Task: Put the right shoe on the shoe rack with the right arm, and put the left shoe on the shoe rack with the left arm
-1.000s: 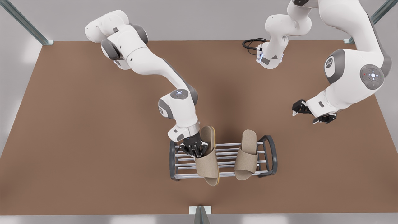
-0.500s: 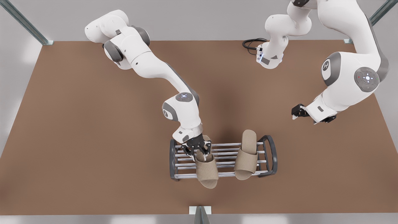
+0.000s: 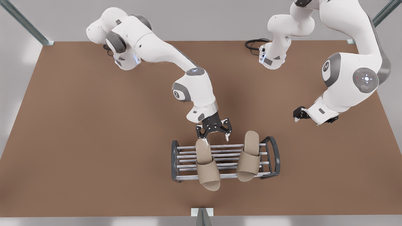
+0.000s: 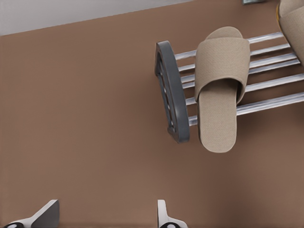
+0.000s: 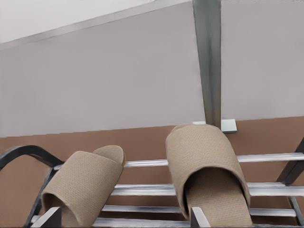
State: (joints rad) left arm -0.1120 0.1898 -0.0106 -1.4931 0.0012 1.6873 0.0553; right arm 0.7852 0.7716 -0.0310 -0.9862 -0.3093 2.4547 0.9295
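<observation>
I am looking at a robot test room, not a home. A big brown table (image 3: 94, 141) has plain grey walls (image 3: 201, 18) around it. Metal posts (image 3: 26, 23) stand at the table's far corners, and one more post (image 3: 202, 216) stands at its near edge, like a frame. Two white robot arms (image 3: 163, 59) are fixed on the table's far side. A black cable (image 3: 252, 44) lies by one arm's base. Everything looks smooth and computer-made.

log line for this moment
right shoe, left shoe on shoe rack | right gripper open, beside right shoe heel | left gripper open, waiting apart from rack
</observation>
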